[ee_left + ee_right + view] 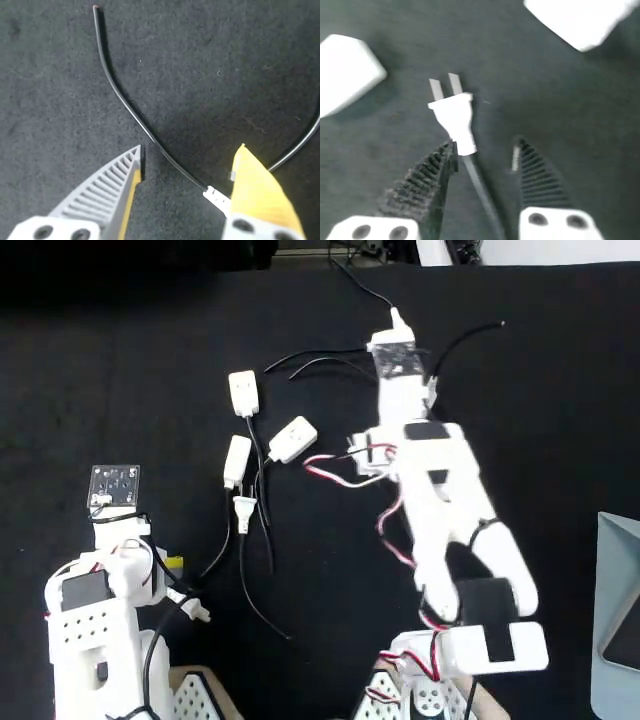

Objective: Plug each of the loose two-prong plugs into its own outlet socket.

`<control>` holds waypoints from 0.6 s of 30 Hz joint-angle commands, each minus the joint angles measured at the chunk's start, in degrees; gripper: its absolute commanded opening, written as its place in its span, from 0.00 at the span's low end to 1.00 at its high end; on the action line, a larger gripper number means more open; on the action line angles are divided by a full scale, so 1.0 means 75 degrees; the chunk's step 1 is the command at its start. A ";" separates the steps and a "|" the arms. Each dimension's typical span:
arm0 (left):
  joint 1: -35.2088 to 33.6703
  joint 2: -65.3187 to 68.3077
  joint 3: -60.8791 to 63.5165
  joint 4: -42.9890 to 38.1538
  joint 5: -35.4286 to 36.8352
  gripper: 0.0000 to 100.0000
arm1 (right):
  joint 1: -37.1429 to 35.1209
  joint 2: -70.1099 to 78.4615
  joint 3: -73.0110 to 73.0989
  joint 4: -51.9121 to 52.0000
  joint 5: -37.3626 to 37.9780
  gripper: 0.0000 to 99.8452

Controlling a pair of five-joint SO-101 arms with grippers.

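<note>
My right gripper [485, 145] is open, with a white two-prong plug [454, 116] lying on the black cloth just past its fingertips. The plug's rear end and black cable run back between the fingers, and its prongs point away. White outlet blocks [347, 72] [580, 20] lie to either side ahead. Over a thin black cable [127, 107], my left gripper [190, 147] is open, and a small white plug end [216, 196] rests beside its yellow finger. From above, three white outlet blocks [245, 393] [293, 438] [237, 460] and one plug [244, 508] lie mid-table, another plug [199, 611] by the left arm [95, 610].
Black cables [320, 360] loop across the cloth between the outlet blocks and the arms. The right arm [440, 490] stretches over the table's middle with red and white wires [335, 472] hanging off it. A grey-blue tray [618, 620] stands at the right edge.
</note>
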 commanded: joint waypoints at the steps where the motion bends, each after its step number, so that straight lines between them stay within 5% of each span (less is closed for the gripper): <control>1: -0.0076 -0.0094 -0.0029 -0.0117 -0.0070 0.29 | 0.0680 0.0029 -0.0123 -0.0117 0.0375 0.04; 11: -0.0076 -0.0094 -0.0029 -0.0117 -0.0070 0.29 | 0.1301 0.0088 0.0744 0.0410 0.2192 0.01; 18: -0.0076 -0.0094 -0.0029 -0.0117 -0.0070 0.29 | 0.0867 0.0100 0.1471 0.0434 0.2708 0.01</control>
